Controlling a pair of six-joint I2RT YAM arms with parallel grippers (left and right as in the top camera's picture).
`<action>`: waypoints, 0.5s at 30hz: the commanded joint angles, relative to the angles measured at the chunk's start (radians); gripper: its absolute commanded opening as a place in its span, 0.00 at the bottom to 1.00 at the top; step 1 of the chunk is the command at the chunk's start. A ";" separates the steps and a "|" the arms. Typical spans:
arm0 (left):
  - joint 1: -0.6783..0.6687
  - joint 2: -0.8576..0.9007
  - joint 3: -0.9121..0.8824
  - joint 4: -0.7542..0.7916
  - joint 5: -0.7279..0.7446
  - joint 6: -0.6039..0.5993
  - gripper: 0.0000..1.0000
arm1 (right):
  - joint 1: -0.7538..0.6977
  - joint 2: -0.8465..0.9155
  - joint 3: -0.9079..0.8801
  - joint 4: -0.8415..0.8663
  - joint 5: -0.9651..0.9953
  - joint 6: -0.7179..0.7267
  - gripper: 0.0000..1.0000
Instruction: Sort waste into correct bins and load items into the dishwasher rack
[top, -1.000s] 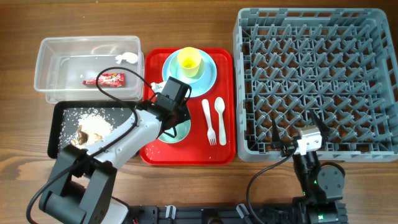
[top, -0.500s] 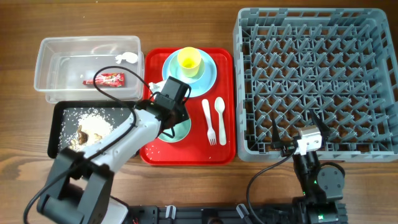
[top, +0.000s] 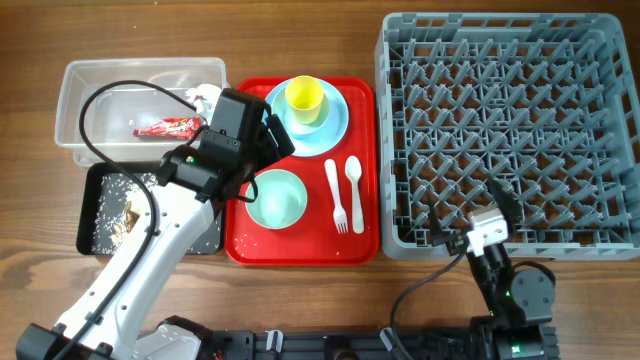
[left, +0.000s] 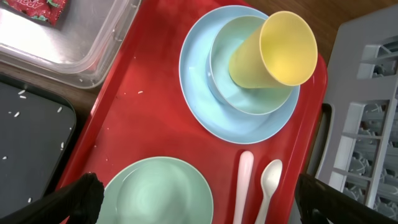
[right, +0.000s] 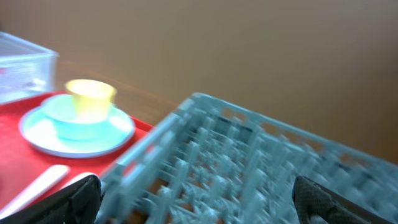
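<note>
Left end effector (left: 202, 200): fingers spread wide at both lower corners of the wrist view, nothing between them. Released and empty.

Directly beneath it, slightly toward the arm's base, sits the pale-green round plastic bowl (top: 276, 197), upright and empty on the flat red serving tray (top: 300, 246). The bowl is round, so there is no long axis to align with; any rim point would serve.

The left arm is plainly nearer. The right end effector (top: 470, 210) is also spread and empty, hovering at the near edge of the large grey plastic dishwasher rack (top: 500, 100), well apart from the bowl.

Judgement: bowl next, lifted by the rim and carried right across the tray to the rack.

Bowl appearance: smooth, shallow, matte, with no scraps visible inside.

Beside the bowl on its rack side lie the white plastic fork (top: 337, 200) and white plastic spoon (top: 354, 185), parallel, long axes running near-to-far.

At the far end of the tray the small yellow cup (top: 305, 97) leans in the light-blue bowl (left: 221, 50), which sits on the round light-blue plate (top: 337, 124).

Waste appears sorted:
- The red shiny wrapper (top: 168, 126) and white tissue (top: 205, 93) are in the clear plastic tub (top: 72, 110).
- The rice-like scraps (top: 112, 195) are in the black tray (top: 100, 238).
</note>
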 joint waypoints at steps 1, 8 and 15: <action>0.003 -0.001 0.007 -0.001 -0.014 0.002 1.00 | -0.005 -0.005 -0.001 0.008 -0.135 -0.021 1.00; 0.003 -0.001 0.007 -0.001 -0.013 0.002 1.00 | -0.005 -0.005 0.052 0.042 -0.153 0.235 1.00; 0.003 -0.001 0.007 -0.001 -0.014 0.002 1.00 | -0.005 0.280 0.513 -0.147 -0.138 0.352 1.00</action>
